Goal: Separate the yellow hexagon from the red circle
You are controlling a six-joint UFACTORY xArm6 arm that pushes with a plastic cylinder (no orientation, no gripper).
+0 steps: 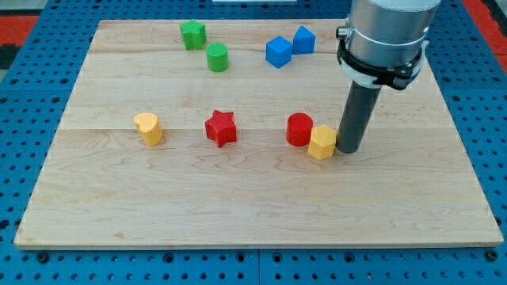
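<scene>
The yellow hexagon point(322, 142) sits right of the board's middle, touching the red circle point(299, 129), which lies just up and to its left. My tip point(350, 148) stands on the board right next to the hexagon's right side, touching or nearly touching it. The rod rises from there toward the view's top right.
A red star point(221, 127) lies left of the red circle and a yellow heart-like block point(148, 128) further left. Two green blocks point(192, 34) point(217, 57) sit at the top, two blue blocks point(278, 51) point(303, 39) at the top right. The wooden board point(253, 206) lies on a blue surface.
</scene>
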